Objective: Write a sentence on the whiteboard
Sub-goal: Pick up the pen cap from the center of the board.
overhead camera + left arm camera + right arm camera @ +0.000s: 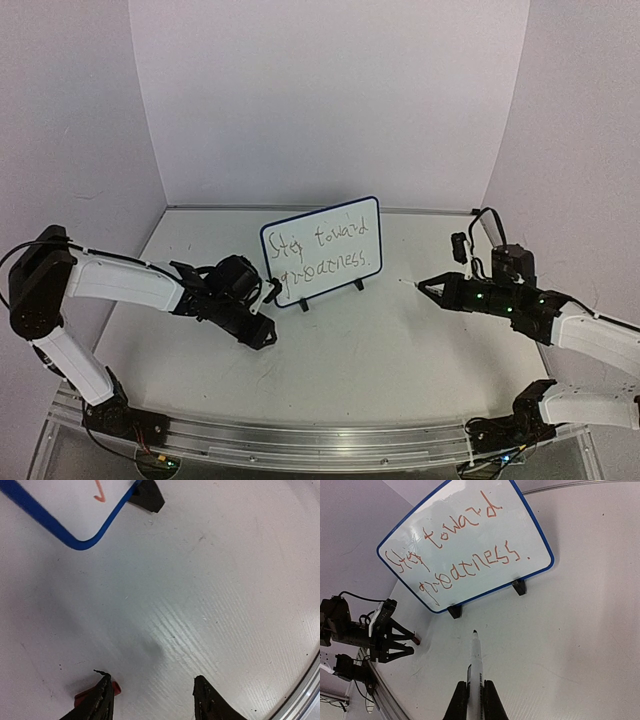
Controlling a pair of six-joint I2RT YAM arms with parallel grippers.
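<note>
The right gripper (475, 685) has its jaws clamped on a white marker (474, 665). The marker sticks out straight ahead of the fingers, its black tip pointing at the whiteboard (470, 525) but apart from it, with bare table (400, 350) between tip and board. The whiteboard stands ahead of this tool, tilted back on its 2 black feet (519, 586), and its frame shows blue. The nearer foot sits just beyond the marker tip and a little to the left of it. On the board face the sentence (460, 555) runs in 2 lines of red-orange cursive, reading roughly "Step toward greatness." with a full stop at the end.

The left gripper (150, 677) hangs low over the table with its jaws apart and nothing between them. Ahead of its fingertips, toward the upper left of its wrist view, are the board's rounded lower corner and one foot, well apart from the fingers. A small red piece (116, 689) lies just beside the fingertip on the left of that view. I cannot tell whether it touches the finger.
</note>
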